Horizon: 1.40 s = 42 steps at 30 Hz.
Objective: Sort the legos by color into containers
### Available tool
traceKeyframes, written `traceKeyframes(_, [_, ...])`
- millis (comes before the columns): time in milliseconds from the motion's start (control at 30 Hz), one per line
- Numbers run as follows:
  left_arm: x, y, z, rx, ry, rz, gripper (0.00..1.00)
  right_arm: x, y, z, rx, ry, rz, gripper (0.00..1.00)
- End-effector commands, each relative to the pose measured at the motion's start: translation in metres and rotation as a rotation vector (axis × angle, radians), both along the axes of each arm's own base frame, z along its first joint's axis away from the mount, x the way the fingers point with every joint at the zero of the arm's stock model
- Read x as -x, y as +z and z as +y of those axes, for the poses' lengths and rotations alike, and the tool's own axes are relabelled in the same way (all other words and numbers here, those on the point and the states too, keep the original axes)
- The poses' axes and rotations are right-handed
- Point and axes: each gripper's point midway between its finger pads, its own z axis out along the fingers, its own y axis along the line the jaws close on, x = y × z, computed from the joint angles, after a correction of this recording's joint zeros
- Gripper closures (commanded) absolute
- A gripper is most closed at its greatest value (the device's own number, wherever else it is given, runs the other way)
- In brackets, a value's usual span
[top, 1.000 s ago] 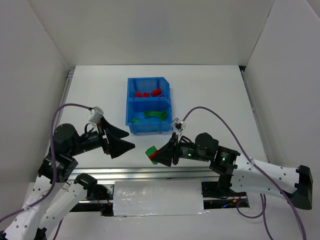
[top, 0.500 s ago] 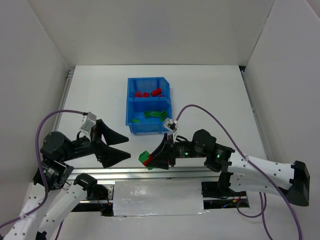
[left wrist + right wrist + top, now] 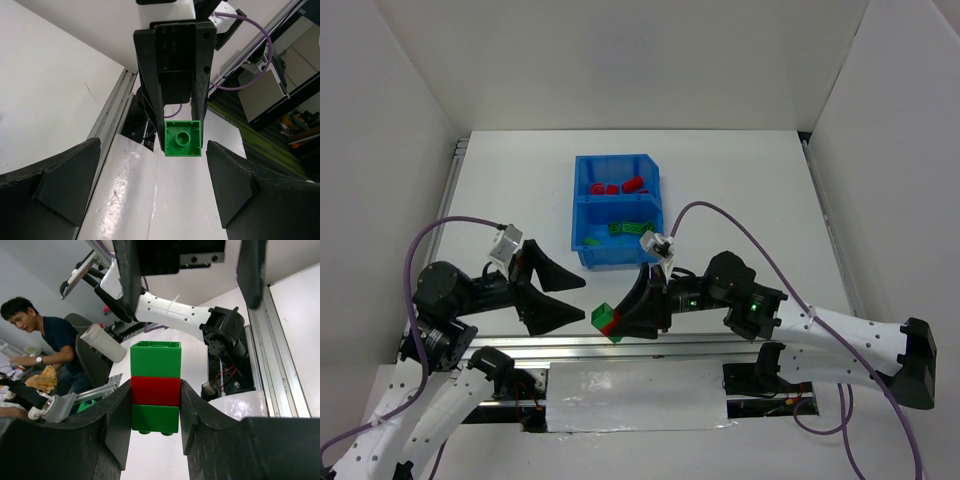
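Observation:
My right gripper (image 3: pixel 155 400) is shut on a small stack of legos (image 3: pixel 155 387), green, red, green, with its pads on the red middle brick. Seen from above, this stack (image 3: pixel 605 320) hangs over the table's near edge, just right of my left gripper (image 3: pixel 578 299). The left gripper (image 3: pixel 152 192) stands wide open and faces the stack's green end (image 3: pixel 183 138) without touching it. The blue bin (image 3: pixel 583 215) holds red legos (image 3: pixel 620 186) in its far container and green legos (image 3: pixel 626 229) in its near one.
An aluminium rail (image 3: pixel 620 345) and a white taped plate (image 3: pixel 635 395) run along the near edge below both grippers. White walls enclose the table on three sides. In the right wrist view a person (image 3: pixel 35 335) sits beyond the table.
The right gripper has carried the stack left and slightly toward the near edge. The left gripper has swung round and now faces it at close range, still open.

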Motion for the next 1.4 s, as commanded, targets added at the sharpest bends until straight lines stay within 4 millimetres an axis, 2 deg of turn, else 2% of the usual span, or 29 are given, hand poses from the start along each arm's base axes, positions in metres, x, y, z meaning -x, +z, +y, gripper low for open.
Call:
traceKeyframes(0, [0.001, 0.014, -0.003, 0.046, -0.026, -0.043, 0.0, -0.003, 0.039, 0.001, -0.099, -0.017, -0.069, 0.82])
traceKeyframes(133, [-0.001, 0.017, -0.004, 0.066, -0.024, -0.046, 0.0, -0.016, 0.039, 0.007, -0.055, -0.08, -0.059, 0.83])
traceKeyframes(367, [-0.003, 0.015, -0.008, 0.086, -0.058, -0.014, 0.04, -0.025, 0.044, 0.011, -0.046, -0.115, -0.086, 0.83])
traceKeyframes(533, [-0.004, 0.015, -0.01, 0.096, -0.068, -0.01, 0.06, -0.024, 0.048, 0.019, -0.048, -0.089, -0.098, 0.83])
traceKeyframes(667, [-0.002, 0.02, -0.01, 0.109, -0.078, -0.019, 0.11, -0.032, 0.044, 0.025, -0.032, -0.114, -0.118, 0.83])
traceKeyframes(767, [-0.001, 0.021, -0.01, 0.109, -0.085, -0.025, 0.2, -0.037, 0.042, 0.028, -0.013, -0.134, -0.136, 0.84])
traceKeyframes(800, [-0.001, 0.021, -0.01, 0.109, -0.087, -0.027, 0.24, -0.038, 0.041, 0.028, -0.007, -0.137, -0.139, 0.84])
traceKeyframes(833, [0.001, 0.022, -0.01, 0.109, -0.093, -0.032, 0.33, -0.039, 0.043, 0.028, -0.01, -0.142, -0.141, 0.84])
traceKeyframes(933, [0.002, 0.022, -0.01, 0.107, -0.1, -0.037, 0.43, -0.042, 0.045, 0.027, -0.016, -0.162, -0.151, 0.84])
traceKeyframes(1100, [0.004, 0.021, -0.01, 0.107, -0.106, -0.039, 0.42, -0.042, 0.049, 0.026, -0.026, -0.163, -0.156, 0.85])
traceKeyframes(1200, [0.005, 0.021, -0.01, 0.104, -0.109, -0.041, 0.66, -0.042, 0.051, 0.027, -0.03, -0.16, -0.16, 0.85])
traceKeyframes(1233, [0.004, 0.023, -0.01, 0.102, -0.104, -0.052, 0.8, -0.041, 0.051, 0.027, -0.032, -0.155, -0.167, 0.85])
traceKeyframes(1300, [0.001, 0.021, -0.01, 0.088, -0.087, -0.035, 0.96, -0.038, 0.047, 0.027, -0.028, -0.139, -0.179, 0.87])
traceKeyframes(1367, [-0.003, 0.027, -0.009, 0.078, -0.055, -0.055, 1.0, -0.034, 0.042, 0.024, -0.031, -0.114, -0.217, 0.88])
